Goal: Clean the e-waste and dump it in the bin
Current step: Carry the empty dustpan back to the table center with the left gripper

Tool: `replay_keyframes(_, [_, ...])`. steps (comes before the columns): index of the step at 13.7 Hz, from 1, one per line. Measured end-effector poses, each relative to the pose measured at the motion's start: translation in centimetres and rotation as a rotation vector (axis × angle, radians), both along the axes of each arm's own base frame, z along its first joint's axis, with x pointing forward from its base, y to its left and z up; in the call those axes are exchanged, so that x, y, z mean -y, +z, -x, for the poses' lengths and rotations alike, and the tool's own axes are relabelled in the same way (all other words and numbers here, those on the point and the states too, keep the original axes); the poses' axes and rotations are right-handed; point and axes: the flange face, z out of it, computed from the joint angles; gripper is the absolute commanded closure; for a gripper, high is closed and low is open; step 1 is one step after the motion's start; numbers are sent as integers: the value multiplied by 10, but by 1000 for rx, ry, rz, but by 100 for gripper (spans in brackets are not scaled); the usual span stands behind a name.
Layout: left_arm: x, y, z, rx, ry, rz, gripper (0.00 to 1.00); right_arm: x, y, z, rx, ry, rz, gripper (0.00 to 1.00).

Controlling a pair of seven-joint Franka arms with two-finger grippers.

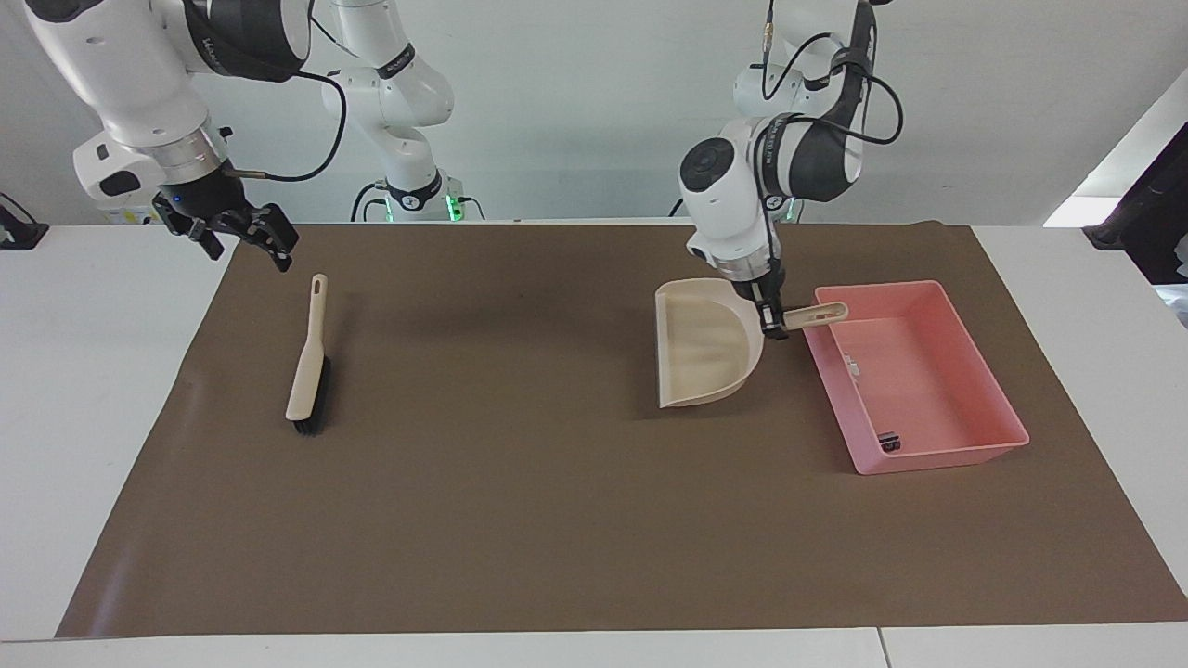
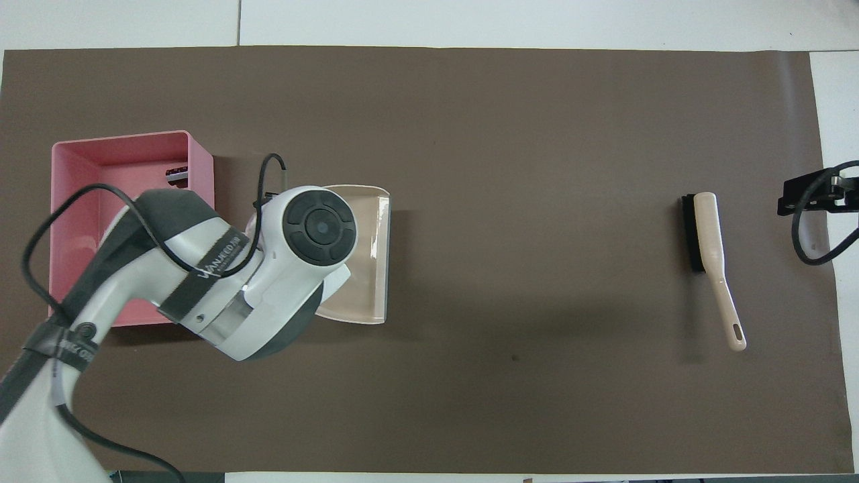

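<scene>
E-waste: both pieces lie in the pink bin (image 1: 965, 320); the white piece (image 1: 852, 367) sits against the wall that faces the dustpan, and the dark block (image 1: 889, 441) sits in the corner farthest from the robots.
Bin: stands on the brown mat (image 1: 557, 520) toward the left arm's end of the table.
Dustpan: the beige dustpan (image 1: 701, 343) looks empty and lies low over or on the mat just beside the bin; its handle reaches over the bin's wall.
Left gripper: the left gripper (image 1: 772, 321) is clamped on the dustpan's handle.
Right gripper: the right gripper (image 1: 243, 234) hangs with its fingers spread and empty, above the mat's edge near the brush's handle; this arm waits.
Brush: the brush (image 1: 307, 362) lies on the mat, untouched.
Progress: dumping appears done; what seems left is letting go of the dustpan.
</scene>
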Motion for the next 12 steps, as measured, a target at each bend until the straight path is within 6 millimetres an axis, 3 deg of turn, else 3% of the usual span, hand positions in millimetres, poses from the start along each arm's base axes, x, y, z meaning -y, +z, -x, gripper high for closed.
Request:
replay_keyframes(3, [41, -25, 16, 3, 11, 37, 100, -3, 14, 0, -7, 4, 0, 0])
replay_keyframes(7, [97, -57, 28, 35, 39, 42, 100, -11, 15, 1, -12, 16, -7, 0])
replay_keyframes(11, [104, -74, 24, 49, 33, 68, 100, -39, 17, -1, -9, 59, -12, 0])
replay_keyframes(12, [104, -77, 24, 55, 26, 82, 78, -47, 17, -1, -8, 62, -11, 0])
